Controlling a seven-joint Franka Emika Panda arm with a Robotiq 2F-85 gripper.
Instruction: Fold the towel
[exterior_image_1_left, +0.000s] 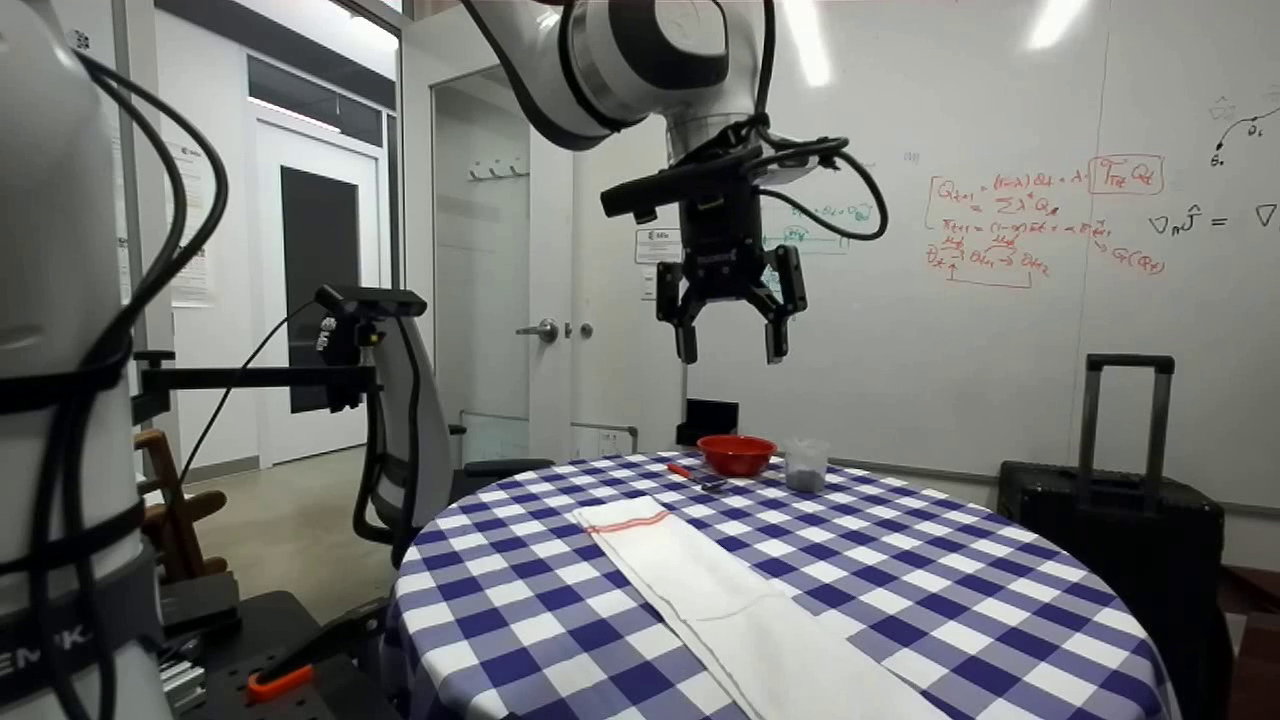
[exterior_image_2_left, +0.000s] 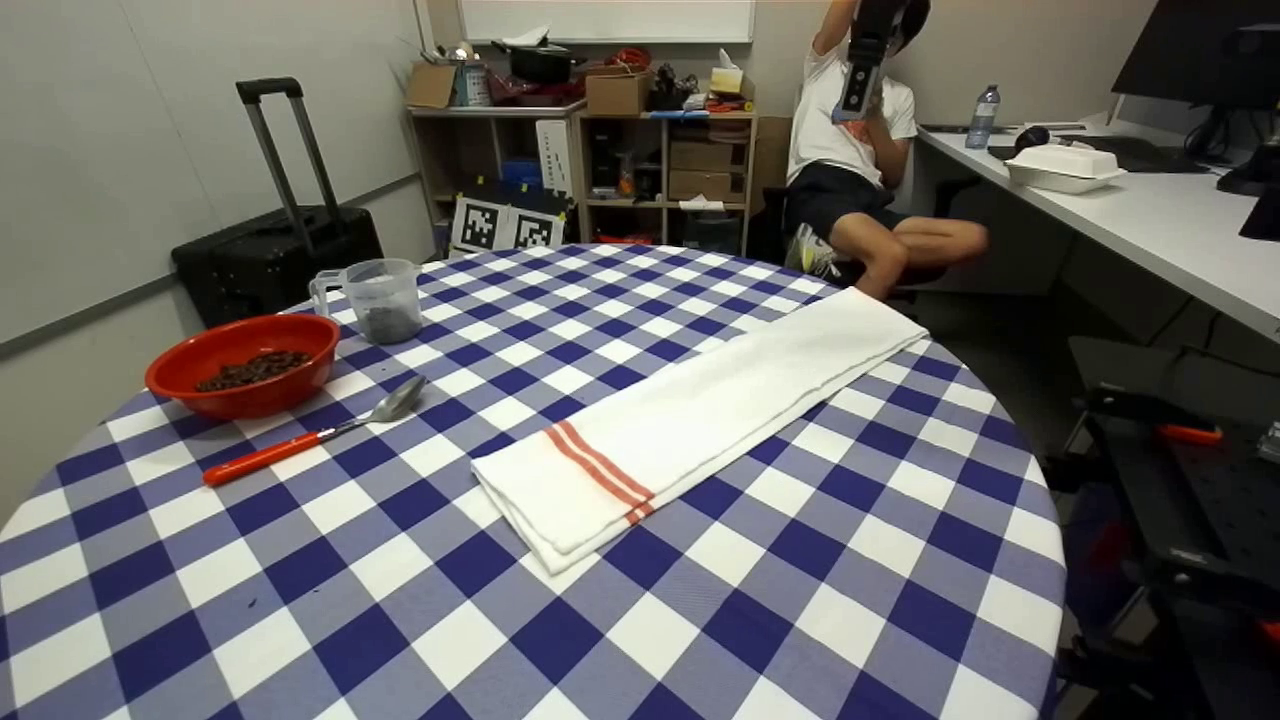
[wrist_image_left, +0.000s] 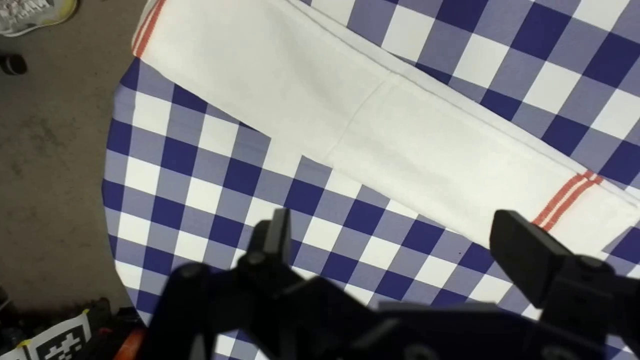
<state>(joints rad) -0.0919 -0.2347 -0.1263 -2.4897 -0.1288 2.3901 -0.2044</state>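
The white towel lies on the checked tablecloth in both exterior views (exterior_image_1_left: 720, 590) (exterior_image_2_left: 710, 395) and in the wrist view (wrist_image_left: 410, 130). It is a long, flat, layered strip with red stripes across its ends and a faint crease near its middle. My gripper (exterior_image_1_left: 730, 355) is open and empty, high above the table. In the wrist view the open fingers (wrist_image_left: 392, 217) stand apart; the right fingertip overlaps the towel's edge near the striped end, but the gripper is well above it. In an exterior view only a dark part of the gripper (exterior_image_2_left: 860, 85) shows at the top edge.
A red bowl (exterior_image_2_left: 250, 365) with dark bits, a spoon with a red handle (exterior_image_2_left: 265, 457) and a clear measuring cup (exterior_image_2_left: 385, 300) stand near the towel's striped end. The round table (exterior_image_1_left: 480, 560) has a checked tablecloth. A person (exterior_image_2_left: 850, 150) sits beyond it.
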